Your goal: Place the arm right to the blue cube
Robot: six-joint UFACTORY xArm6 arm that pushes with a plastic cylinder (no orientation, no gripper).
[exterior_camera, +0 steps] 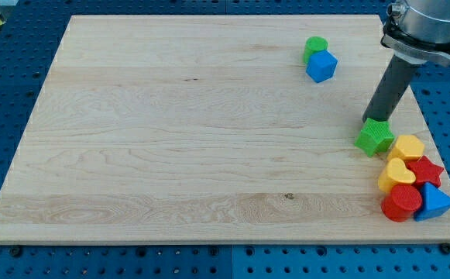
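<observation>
The blue cube [321, 66] sits toward the far right of the tabletop [170, 139], with a green cylinder [314, 47] touching it just behind, on the far side. My tip [372, 120] rests well to the right of that cube and nearer in the scene, so the cube lies up and to the left of the tip. The tip is already on the cube's right-hand side; what remains, as I judge it, is to slide farther away and leftward until the tip stands just beside the cube's right face.

The tip stands at the far edge of a green star-shaped block [375, 137], touching it or very nearly so. Beyond that, at the near right corner, a cluster is packed together: two yellow blocks [406, 147], a red star [426, 170], a red cylinder [401, 202] and a blue triangular block [435, 203].

There is no pincer here: the arm ends in a plain dark rod, which holds nothing. The rod points straight down, though in the picture it looks slanted, its upper end farther right than the tip, running up to the arm's wrist at the far right corner.
</observation>
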